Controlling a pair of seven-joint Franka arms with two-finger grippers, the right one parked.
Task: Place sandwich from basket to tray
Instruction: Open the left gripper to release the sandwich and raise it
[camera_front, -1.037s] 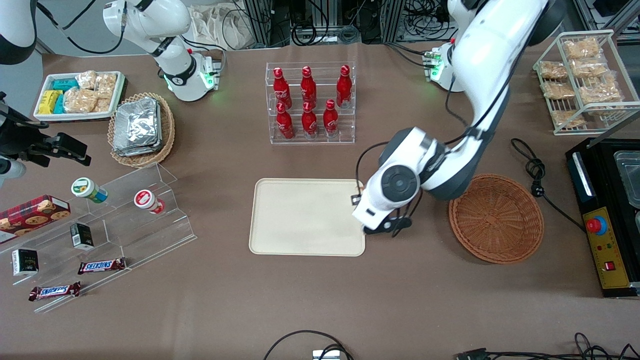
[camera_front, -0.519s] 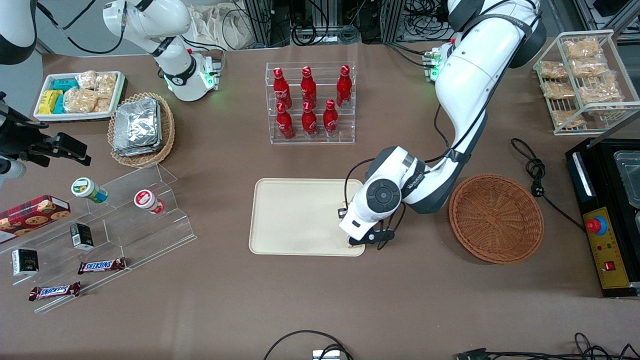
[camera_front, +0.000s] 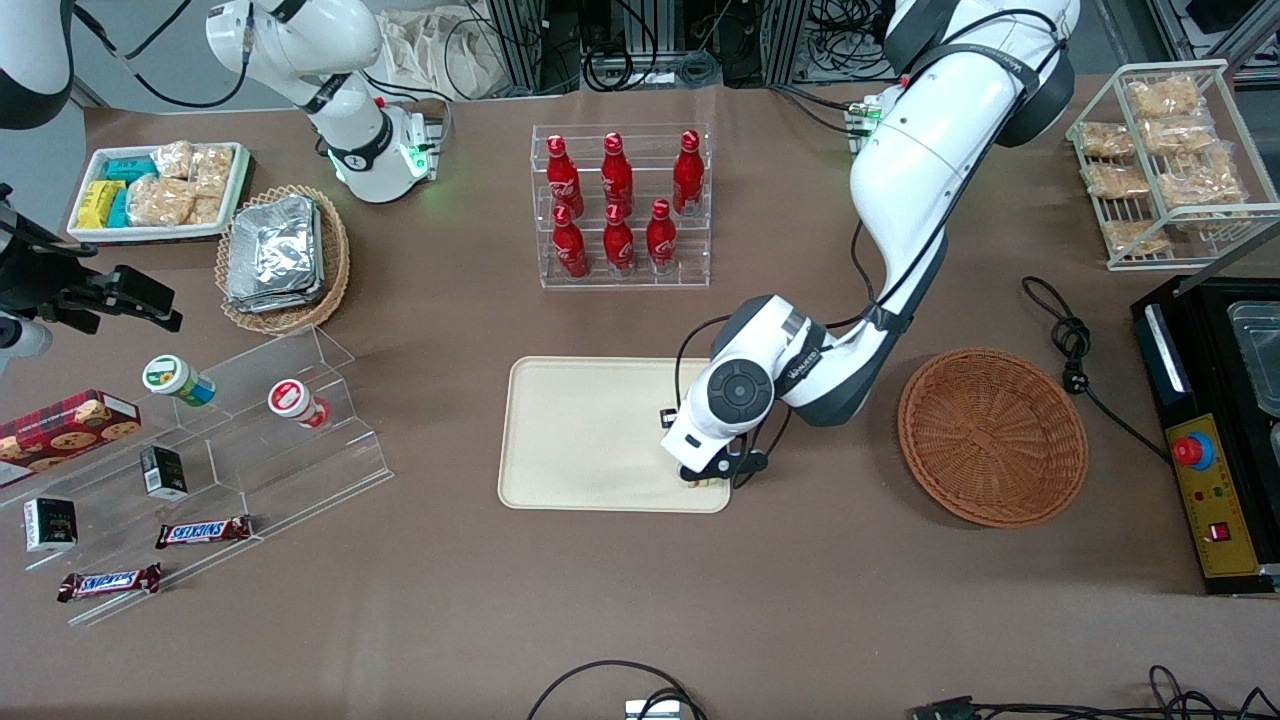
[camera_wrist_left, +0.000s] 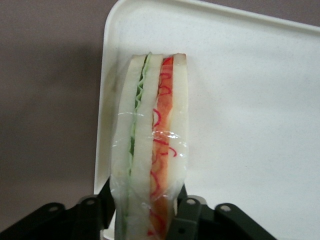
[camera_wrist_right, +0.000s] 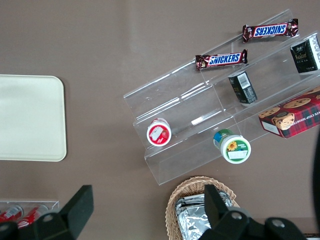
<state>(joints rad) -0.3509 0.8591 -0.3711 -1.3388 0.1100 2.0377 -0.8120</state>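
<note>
a white robot arm reaches over a brown tabletop (camera_front: 800, 600), its tool (camera_front: 705, 478) hanging above the corner of a cream-beige tray (camera_front: 590, 430) that lies nearest the front camera and the working arm's end. the tool (camera_wrist_left: 145, 212) is closed on a wrapped triangular sandwich (camera_wrist_left: 150, 150), its black fingers (camera_wrist_left: 186, 212) pinching the wedge by the bread faces. the sandwich points away from the wrist, with a green filling layer and an orange-red one showing on its edge under clear film. beneath it sits the tray (camera_wrist_left: 250, 100), though the wedge hangs close to the rim, with bare tabletop just beside it. the round reddish-brown wicker basket (camera_front: 992, 436) sits empty, toward the working arm's end of the tabletop and apart from the tray.

the likely risk is the placement spot: released here, the sandwich could land on the rim and tip off onto the tabletop. the slick film could also let it slip or cling to a finger as the tool opens, and a drop from height might topple it.
</note>
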